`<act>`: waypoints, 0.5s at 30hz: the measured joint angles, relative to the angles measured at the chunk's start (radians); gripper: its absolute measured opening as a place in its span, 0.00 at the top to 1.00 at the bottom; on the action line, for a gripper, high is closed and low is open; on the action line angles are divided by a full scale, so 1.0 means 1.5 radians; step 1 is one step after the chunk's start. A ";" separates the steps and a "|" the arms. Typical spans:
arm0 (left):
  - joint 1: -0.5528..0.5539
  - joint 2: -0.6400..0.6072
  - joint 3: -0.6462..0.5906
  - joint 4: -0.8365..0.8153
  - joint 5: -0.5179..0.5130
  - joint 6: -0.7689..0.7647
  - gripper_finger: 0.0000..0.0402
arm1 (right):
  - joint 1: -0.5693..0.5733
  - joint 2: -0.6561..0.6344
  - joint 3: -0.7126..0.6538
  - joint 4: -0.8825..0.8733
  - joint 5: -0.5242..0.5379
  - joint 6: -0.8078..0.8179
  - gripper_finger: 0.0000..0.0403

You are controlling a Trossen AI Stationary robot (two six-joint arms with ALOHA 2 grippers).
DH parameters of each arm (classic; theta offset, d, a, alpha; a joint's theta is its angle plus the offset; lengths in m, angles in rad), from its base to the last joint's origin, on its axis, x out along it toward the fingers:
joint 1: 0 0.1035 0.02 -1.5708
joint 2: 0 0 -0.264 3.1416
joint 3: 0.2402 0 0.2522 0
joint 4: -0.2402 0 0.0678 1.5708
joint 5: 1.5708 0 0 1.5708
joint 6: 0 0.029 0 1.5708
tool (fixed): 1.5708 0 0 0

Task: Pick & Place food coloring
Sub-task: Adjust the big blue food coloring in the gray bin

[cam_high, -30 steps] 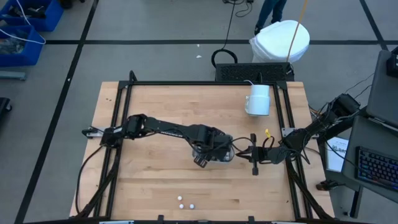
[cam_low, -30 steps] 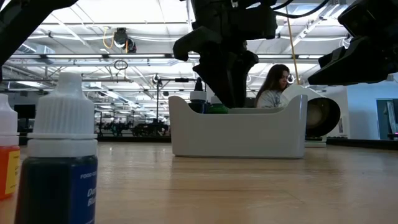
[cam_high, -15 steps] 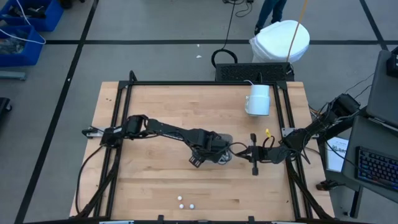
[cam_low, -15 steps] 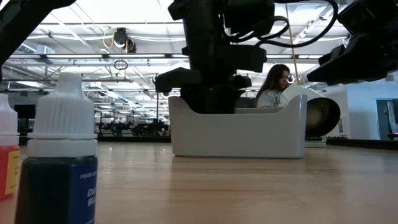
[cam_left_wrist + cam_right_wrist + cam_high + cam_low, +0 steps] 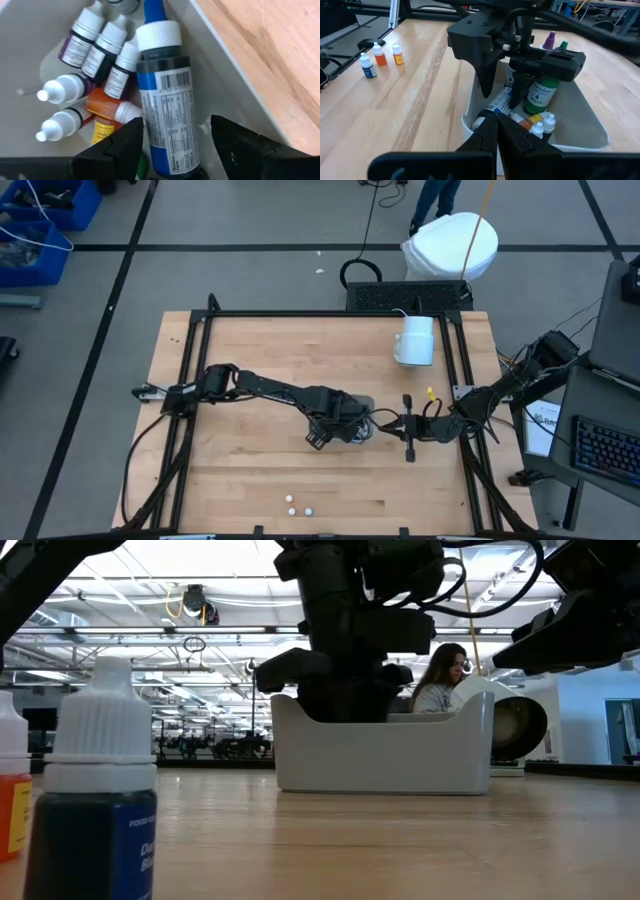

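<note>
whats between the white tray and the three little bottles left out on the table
Bare wooden tabletop; the high view shows nothing between the white plastic tray and the three small white-capped dropper bottles.

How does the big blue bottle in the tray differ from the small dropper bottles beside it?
The big blue bottle is much larger than the small dropper bottles. Its cap is broad and ribbed; theirs are narrow, and several end in pointed tips. It lies between the open fingers of the left gripper; the small ones lie outside them. All have white caps and lie in the tray.
</note>
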State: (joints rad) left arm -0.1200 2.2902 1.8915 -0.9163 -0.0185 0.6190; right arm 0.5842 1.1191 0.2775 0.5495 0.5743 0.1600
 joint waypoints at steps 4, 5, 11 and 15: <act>0.000 0.000 0.000 0.004 0.001 0.003 0.42 | 0.000 0.000 0.000 0.000 0.000 0.000 1.00; 0.000 0.000 0.000 0.003 0.003 0.003 0.43 | 0.000 0.000 0.000 0.000 0.000 0.000 1.00; 0.000 0.000 0.000 0.021 0.054 0.001 0.58 | 0.000 0.000 0.000 0.000 0.000 0.000 1.00; -0.001 0.000 0.000 0.038 0.057 -0.006 0.67 | 0.000 0.000 0.000 0.000 0.000 0.000 1.00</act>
State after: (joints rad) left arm -0.1211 2.2902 1.8917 -0.8593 0.0671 0.6104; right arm 0.5842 1.1192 0.2775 0.5491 0.5743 0.1596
